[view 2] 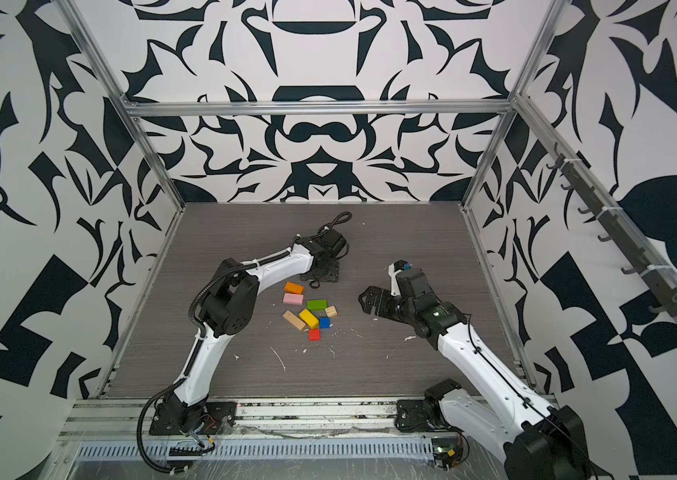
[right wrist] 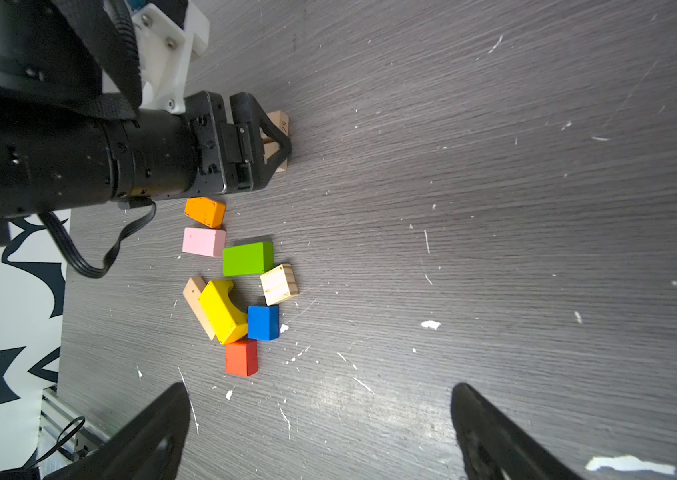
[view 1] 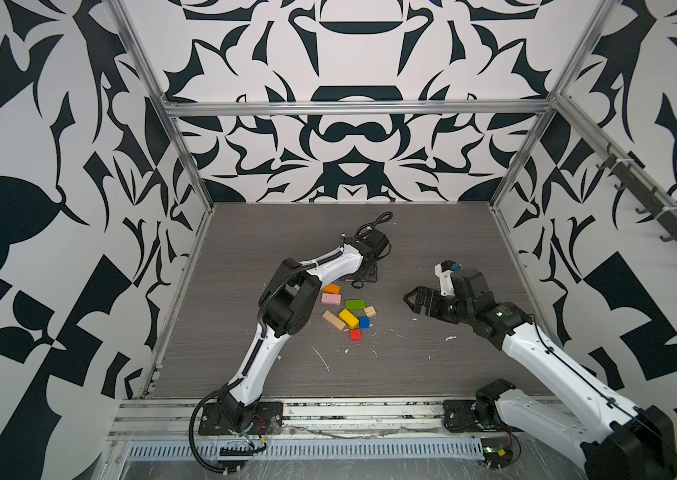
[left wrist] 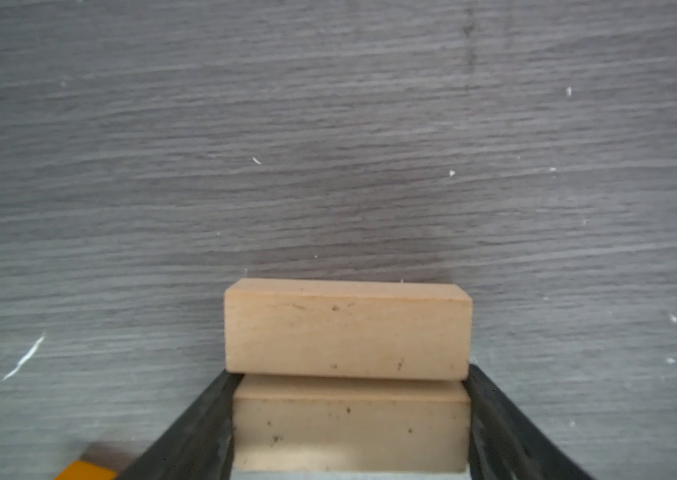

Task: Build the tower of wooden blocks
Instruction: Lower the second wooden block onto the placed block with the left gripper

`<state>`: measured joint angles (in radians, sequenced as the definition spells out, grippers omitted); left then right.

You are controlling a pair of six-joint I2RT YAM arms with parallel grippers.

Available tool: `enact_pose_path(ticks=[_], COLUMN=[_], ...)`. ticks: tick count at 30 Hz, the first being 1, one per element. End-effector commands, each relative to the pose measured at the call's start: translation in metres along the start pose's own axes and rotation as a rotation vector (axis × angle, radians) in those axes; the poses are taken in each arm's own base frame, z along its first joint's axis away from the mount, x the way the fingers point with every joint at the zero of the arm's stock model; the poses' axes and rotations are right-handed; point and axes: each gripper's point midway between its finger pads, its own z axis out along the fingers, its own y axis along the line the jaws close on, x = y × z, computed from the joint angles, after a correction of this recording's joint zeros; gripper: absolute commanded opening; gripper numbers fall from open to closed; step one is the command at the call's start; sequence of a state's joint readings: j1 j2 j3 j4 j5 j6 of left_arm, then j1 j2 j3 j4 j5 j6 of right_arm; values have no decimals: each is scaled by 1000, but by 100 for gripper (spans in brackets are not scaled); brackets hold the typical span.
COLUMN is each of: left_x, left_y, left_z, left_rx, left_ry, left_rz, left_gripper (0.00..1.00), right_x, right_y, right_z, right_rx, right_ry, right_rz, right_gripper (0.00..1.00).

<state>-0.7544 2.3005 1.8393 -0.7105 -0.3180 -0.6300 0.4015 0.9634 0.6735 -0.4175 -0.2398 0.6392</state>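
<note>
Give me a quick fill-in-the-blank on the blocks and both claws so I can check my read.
1. The left claw clamps a plain tan wooden bar; counting it, ___ such bars show in the left wrist view.
2. The right claw stands ___, holding nothing.
3. Of the red square wooden block and the blue square wooden block, the ___ one lies nearer the arms' bases.
Missing words: two; open; red.
</note>
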Motion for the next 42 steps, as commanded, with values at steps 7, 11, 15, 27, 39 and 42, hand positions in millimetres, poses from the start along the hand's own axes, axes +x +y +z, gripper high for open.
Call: enact_pose_path(ticks=[7,11,15,27,39,42], left_x=[15,14,15,17,17,17], left_y=[19,18,16,15,13,14], left_z=[19,20,22,24,23,22], left_rx=[-72,-70,-59,-54,-45,-48], left_ry=[57,58,60,64,69,68], left_rz=[-10,-7,-10,-17,-23,-24], left_gripper=[58,58,58,66,74,80], right_x=[-3,-3,-4,-3,-1,-1], right_y=[3,3,4,3,0,0], right_z=[-3,-3,-3,-2,-1,-1], right_rx=[-2,0,0,2,7,9], right_ry=[-9,-7,-8,-4,-1,-2], right_rz=[-24,-23,-24,-23,-21,-20], right_gripper=[100,100,100,100,100,100])
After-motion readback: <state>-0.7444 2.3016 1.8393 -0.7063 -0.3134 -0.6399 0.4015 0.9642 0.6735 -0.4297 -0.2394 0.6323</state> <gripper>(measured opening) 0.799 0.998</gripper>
